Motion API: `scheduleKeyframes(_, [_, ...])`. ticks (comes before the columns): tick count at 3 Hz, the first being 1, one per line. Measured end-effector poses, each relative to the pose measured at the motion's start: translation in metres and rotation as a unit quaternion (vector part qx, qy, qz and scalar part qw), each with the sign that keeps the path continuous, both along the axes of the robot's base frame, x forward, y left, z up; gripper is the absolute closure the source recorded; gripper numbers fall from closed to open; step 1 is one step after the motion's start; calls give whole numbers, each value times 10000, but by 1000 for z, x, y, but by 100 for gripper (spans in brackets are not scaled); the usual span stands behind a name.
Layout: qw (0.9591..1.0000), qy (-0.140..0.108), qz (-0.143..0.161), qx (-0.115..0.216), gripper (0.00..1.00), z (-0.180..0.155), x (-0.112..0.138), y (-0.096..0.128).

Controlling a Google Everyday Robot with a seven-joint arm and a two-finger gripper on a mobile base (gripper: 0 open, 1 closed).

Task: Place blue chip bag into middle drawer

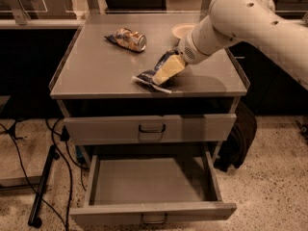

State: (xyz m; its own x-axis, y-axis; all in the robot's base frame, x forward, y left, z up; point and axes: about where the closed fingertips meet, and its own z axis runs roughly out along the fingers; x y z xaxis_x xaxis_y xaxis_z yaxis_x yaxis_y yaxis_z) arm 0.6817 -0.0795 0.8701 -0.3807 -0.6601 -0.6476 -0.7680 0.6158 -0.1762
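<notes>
The blue chip bag (147, 77) lies on the grey cabinet top (96, 71), near its front edge and right of centre. My gripper (167, 70) is down on the bag's right half, its pale yellow tip pointing left along the bag, and the white arm (240, 18) reaches in from the upper right. The middle drawer (149, 179) is pulled out below, with a bare flat grey floor and a loop handle on its front.
A gold-brown drink can (127, 38) lies at the back left of the cabinet top. A white bowl (182, 30) sits at the back, partly behind the arm. A shut drawer front (151, 128) is above the open drawer. A black stand and cables (45, 177) are on the floor at the left.
</notes>
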Motion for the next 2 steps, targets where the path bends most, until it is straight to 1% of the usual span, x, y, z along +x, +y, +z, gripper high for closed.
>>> scheduleKeyframes(1, [9999,98,-45,37,1,-16,14,7])
scheduleKeyframes(2, [9999,98,-45,37,23,-17,14,7])
